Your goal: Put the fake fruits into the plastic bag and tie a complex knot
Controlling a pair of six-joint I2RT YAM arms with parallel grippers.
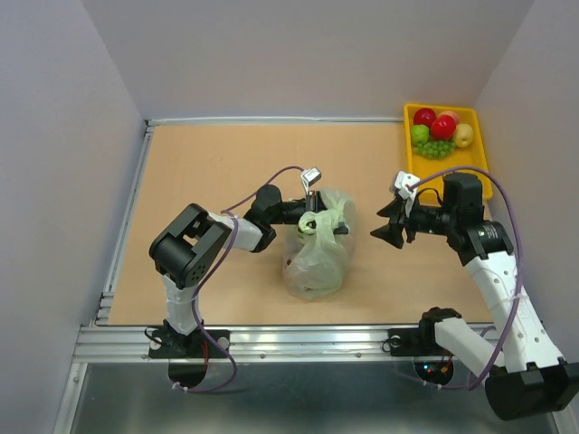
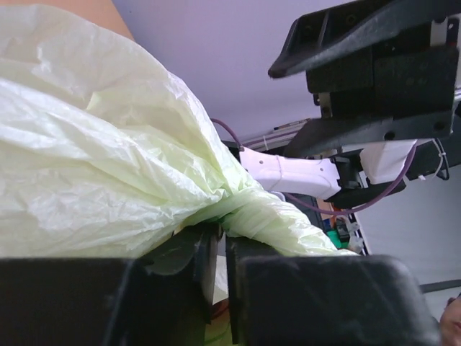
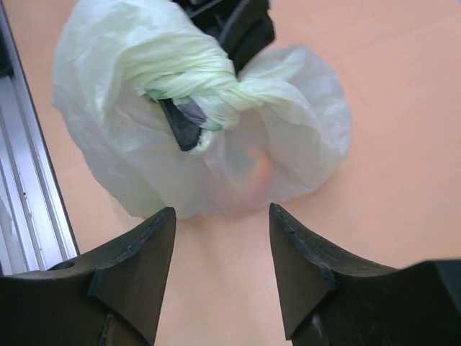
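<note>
Over the worktop's (image 1: 208, 181) middle, your left pincer (image 1: 312, 221) is clamping the bag (image 1: 318, 258) by its twisted neck, likely steadying it for knotting. Your right pincer (image 1: 384, 227) is hovering partly open, empty, nearby. Several fruits (image 1: 441, 129) are sitting in the far-right corner tray (image 1: 478, 161), and something orange is showing faintly inside the bag.

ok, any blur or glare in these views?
Top external: even light, sharp, soft shadows. Left wrist: bag bright but its creases are readable; left tool dark and blurred. Right wrist: bag sharp, right tool close and soft.
</note>
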